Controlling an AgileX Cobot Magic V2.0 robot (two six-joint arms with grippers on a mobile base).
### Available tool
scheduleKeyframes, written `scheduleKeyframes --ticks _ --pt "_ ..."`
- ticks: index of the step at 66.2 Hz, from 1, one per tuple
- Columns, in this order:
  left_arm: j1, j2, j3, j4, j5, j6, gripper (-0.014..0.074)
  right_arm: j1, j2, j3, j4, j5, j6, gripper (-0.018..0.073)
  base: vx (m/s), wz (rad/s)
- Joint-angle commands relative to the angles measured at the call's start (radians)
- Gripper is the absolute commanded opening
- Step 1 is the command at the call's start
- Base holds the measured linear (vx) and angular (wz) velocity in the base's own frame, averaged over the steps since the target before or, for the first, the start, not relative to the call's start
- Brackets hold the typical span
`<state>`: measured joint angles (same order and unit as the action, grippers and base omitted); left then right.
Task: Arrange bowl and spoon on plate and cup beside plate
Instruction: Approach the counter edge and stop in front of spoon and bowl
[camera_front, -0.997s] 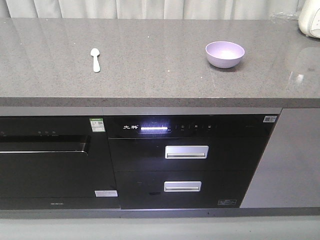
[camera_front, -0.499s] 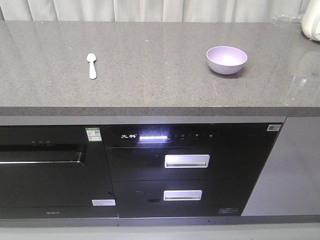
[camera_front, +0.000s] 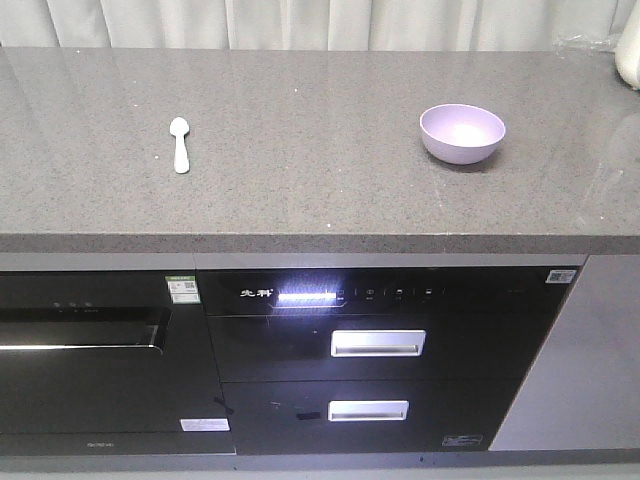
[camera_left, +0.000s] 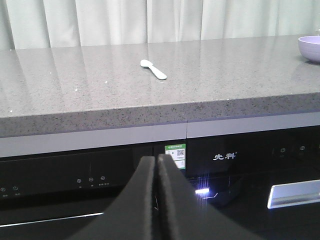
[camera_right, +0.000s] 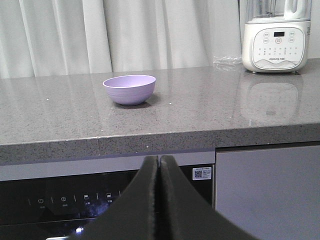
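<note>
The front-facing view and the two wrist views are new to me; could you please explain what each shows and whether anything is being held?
This is a two-armed robot on a mobile base. The front-facing view looks down onto a grey stone counter with black built-in appliances beneath. On it lie a small pale spoon, at the left, and a purple bowl, at the right, well apart. Each wrist view comes from a camera on one arm, looking past that arm's black gripper. The left gripper faces the spoon; the right gripper faces the bowl, with a white kitchen machine farther right. Both grippers are shut and hold nothing. No plate or cup shows in any view.
</note>
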<state>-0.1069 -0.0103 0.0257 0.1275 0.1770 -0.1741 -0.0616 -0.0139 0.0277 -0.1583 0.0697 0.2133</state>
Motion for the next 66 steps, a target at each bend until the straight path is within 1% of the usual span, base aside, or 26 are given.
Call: scheduleKeyframes --ticks 1,66 --pt "0.002 0.008 -0.008 -0.001 -0.068 -0.013 -0.0006 -0.005 -0.007 0.004 -0.004 -0.076 -0.003 -0.0003 0.10 -0.01" --pt "0.002 0.008 -0.008 -0.001 -0.068 -0.013 -0.0006 -0.005 -0.007 0.004 -0.004 -0.076 -0.003 -0.0003 0.09 -0.02"
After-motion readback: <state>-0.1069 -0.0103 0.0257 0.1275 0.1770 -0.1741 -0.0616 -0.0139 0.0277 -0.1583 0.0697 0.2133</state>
